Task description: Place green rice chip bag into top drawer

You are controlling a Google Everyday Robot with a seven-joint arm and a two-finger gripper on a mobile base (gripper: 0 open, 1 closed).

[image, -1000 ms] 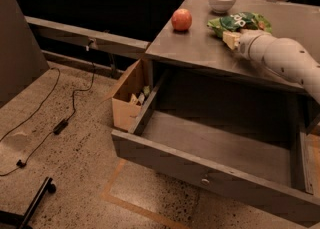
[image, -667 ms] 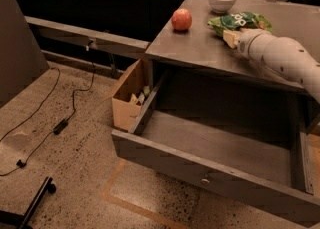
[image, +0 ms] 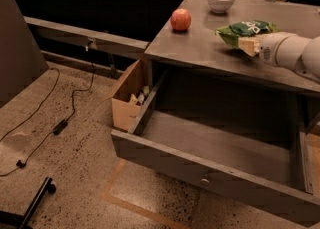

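The green rice chip bag is crinkled, with white lettering, and sits over the right part of the grey counter top. My gripper comes in from the right on a white arm and is shut on the bag's near edge. The top drawer is pulled wide open below the counter. Its inside is bare and its small round knob faces the front. The gripper and bag are above and behind the open drawer.
A red apple and a white bowl sit on the counter left of and behind the bag. A brown cardboard box stands on the floor by the drawer's left side. Cables and a black leg lie on the floor at left.
The gripper and the green bag have shifted a little toward the counter's front edge. The drawer, apple and bowl have not moved.
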